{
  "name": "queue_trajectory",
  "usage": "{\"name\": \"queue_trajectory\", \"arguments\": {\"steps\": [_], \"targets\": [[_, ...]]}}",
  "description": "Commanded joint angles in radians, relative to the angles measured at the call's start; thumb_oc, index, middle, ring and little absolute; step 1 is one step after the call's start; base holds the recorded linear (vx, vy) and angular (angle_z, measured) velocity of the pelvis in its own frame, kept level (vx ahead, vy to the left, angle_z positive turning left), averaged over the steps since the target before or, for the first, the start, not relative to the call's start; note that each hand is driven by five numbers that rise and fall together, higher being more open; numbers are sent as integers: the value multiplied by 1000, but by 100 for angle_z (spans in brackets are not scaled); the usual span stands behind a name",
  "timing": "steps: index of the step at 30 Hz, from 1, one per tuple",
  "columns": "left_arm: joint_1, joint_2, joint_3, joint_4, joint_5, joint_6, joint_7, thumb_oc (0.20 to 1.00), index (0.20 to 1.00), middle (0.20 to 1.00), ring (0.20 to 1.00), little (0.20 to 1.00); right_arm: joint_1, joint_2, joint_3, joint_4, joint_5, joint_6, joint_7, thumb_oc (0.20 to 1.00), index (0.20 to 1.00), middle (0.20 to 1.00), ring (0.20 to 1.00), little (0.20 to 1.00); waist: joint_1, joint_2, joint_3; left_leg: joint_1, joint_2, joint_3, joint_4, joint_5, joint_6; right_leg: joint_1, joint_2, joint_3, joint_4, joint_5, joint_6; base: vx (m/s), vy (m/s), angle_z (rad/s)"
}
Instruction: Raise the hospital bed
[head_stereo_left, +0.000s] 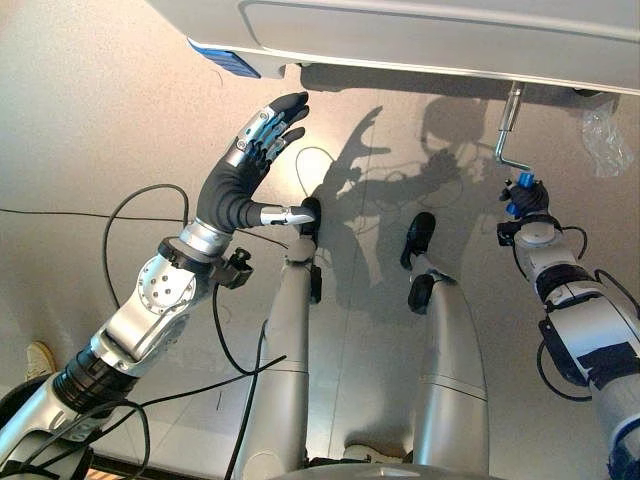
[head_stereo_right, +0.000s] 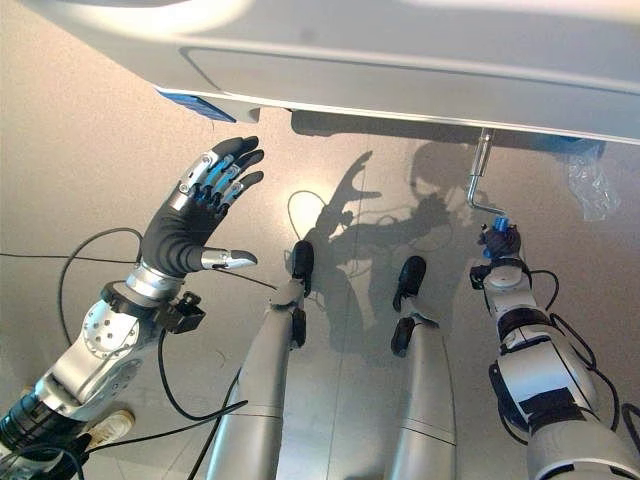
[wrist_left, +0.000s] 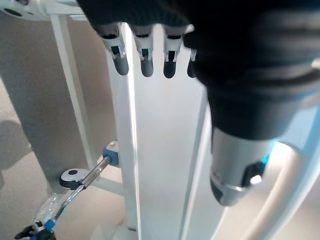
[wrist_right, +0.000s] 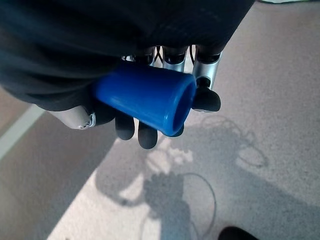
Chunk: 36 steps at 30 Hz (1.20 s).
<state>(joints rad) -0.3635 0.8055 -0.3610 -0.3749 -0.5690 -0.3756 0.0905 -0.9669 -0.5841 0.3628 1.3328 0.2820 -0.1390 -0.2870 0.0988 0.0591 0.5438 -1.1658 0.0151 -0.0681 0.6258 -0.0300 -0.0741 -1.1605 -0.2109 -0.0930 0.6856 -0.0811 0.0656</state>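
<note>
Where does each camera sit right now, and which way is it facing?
Left eye: head, looking down at bed, crank, open left hand.
Right eye: same scene, slightly offset; right hand at the crank.
Left wrist: along straight fingers toward the bed frame.
Right wrist: along fingers curled round the blue handle.
Left wrist and eyes share the crank.

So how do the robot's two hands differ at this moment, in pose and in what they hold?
The left hand is open, fingers straight, raised near the bed's edge; the right hand is curled round the crank's blue handle.
The left hand holds nothing; the right hand grips the handle below the metal crank.
Both wear a dark ribbed cover.
</note>
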Motion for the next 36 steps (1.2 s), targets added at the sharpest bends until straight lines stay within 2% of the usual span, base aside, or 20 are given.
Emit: {"name": "queue_trajectory", "arguments": {"steps": [1,2,3,4,6,9,12,13,14,15,16,23,24,25,26,27,30,34,35,36], "targets": [[35,-66,63,-97,33,-27,21,1000,1000,1000,1000,1000,33,122,131,-3,-136,45,98,200,200,200,200,200,8,87,-24,-24,-33,7,8,-12,11,3,2,-36,27,-24,35,58,6,3],[45,-74,58,-94,33,-25,26,1000,1000,1000,1000,1000,40,139,142,-7,-144,44,99,200,200,200,200,200,9,85,-24,-1,-35,6,19,-46,7,23,2,-29,40,-53,42,-57,17,3],[36,-73,65,-96,34,-25,26,1000,1000,1000,1000,1000,28,136,141,-9,-145,44,99,200,200,200,200,200,9,86,-24,-28,-33,8,7,-12,11,-1,2,-36,26,-23,35,53,-3,-1],[40,-79,57,-91,33,-24,32,1000,1000,1000,1000,1000,29,158,156,-24,-151,42,101,200,200,200,200,200,10,84,-24,-8,-34,4,18,-44,7,17,3,-29,36,-50,42,-63,9,-1],[35,-83,65,-93,34,-24,33,1000,1000,1000,1000,1000,14,166,165,-26,-162,45,106,200,200,200,200,200,11,85,-24,-36,-32,4,5,-10,11,-8,4,-37,21,-21,34,-32,4,-3],[45,-88,61,-94,38,-24,38,1000,1000,1000,1000,1000,10,209,193,-26,-199,49,113,200,200,200,200,200,13,86,-24,-18,-36,2,19,-44,8,10,3,-31,38,-52,41,34,8,-3],[37,-87,73,-96,38,-26,41,1000,1000,1000,1000,1000,-2,231,212,-41,-222,44,115,200,200,200,200,200,14,89,-24,-51,-36,2,10,-10,11,-20,2,-37,22,-21,35,1,5,0],[46,-88,67,-95,37,-26,41,1000,1000,1000,1000,1000,10,234,212,-39,-222,45,116,200,200,200,200,200,13,88,-24,-25,-37,1,21,-44,7,4,1,-30,36,-51,42,-51,27,1],[46,-83,84,-100,39,-30,43,1000,1000,1000,1000,1000,-6,249,225,-80,-224,37,120,200,200,200,200,200,13,88,-24,-53,-35,3,9,-10,11,-23,2,-38,23,-21,34,59,7,2],[57,-83,78,-99,39,-30,43,1000,1000,1000,1000,1000,6,253,226,-78,-223,38,121,200,200,200,200,200,12,85,-24,-26,-36,2,20,-43,8,1,1,-31,37,-51,42,-52,27,0],[47,-85,86,-99,38,-28,41,1000,1000,1000,1000,1000,-3,254,229,-85,-225,32,121,200,200,200,200,200,11,86,-24,-56,-35,4,10,-10,11,-24,1,-37,22,-20,34,0,0,0],[44,-85,76,-98,33,-33,44,1000,1000,1000,1000,1000,-1,275,225,-82,-210,20,124,200,200,200,200,200,17,94,-24,-54,-39,3,13,-10,13,-23,0,-36,27,-22,35,-7,3,-1],[44,-85,76,-98,32,-36,44,1000,1000,1000,1000,1000,1,274,218,-83,-204,17,116,1000,1000,1000,1000,1000,17,93,-24,-50,-39,3,13,-12,14,-21,0,-35,27,-22,34,60,-10,1],[53,-86,69,-97,31,-35,44,1000,1000,1000,1000,1000,14,277,219,-81,-203,17,117,1000,1000,1000,1000,1000,16,92,-24,-24,-41,2,25,-45,10,3,-1,-28,41,-52,42,0,0,0],[44,-85,76,-98,32,-36,44,1000,1000,1000,1000,1000,1,274,218,-83,-204,17,116,1000,1000,1000,1000,1000,17,93,-24,-50,-39,3,13,-12,14,-21,0,-35,27,-22,34,56,-8,0],[53,-86,69,-97,31,-35,44,1000,1000,1000,1000,1000,14,277,219,-81,-203,17,117,1000,1000,1000,1000,1000,16,92,-24,-24,-41,2,25,-45,10,3,-1,-28,41,-52,42,-56,8,1],[38,-85,68,-95,37,-37,43,1000,1000,1000,1000,1000,13,271,206,-97,-182,6,110,1000,1000,1000,1000,1000,14,87,-24,-38,-39,3,4,-10,15,-9,1,-36,18,-20,35,3,-5,1],[38,-84,67,-96,37,-37,42,1000,1000,1000,1000,1000,16,269,203,-96,-179,5,108,1000,1000,1000,1000,1000,13,86,-24,-34,-40,3,3,-10,15,-6,1,-36,15,-20,35,0,1,0],[47,-85,61,-95,36,-36,41,1000,1000,1000,1000,1000,28,271,203,-95,-179,5,109,1000,1000,1000,1000,1000,12,85,-24,-8,-41,2,14,-44,12,18,1,-29,29,-50,43,0,0,0],[38,-84,67,-96,37,-37,42,1000,1000,1000,1000,1000,16,269,203,-96,-179,5,108,1000,1000,1000,1000,1000,13,86,-24,-34,-40,3,3,-10,15,-6,1,-36,15,-20,35,57,-8,1]]}}
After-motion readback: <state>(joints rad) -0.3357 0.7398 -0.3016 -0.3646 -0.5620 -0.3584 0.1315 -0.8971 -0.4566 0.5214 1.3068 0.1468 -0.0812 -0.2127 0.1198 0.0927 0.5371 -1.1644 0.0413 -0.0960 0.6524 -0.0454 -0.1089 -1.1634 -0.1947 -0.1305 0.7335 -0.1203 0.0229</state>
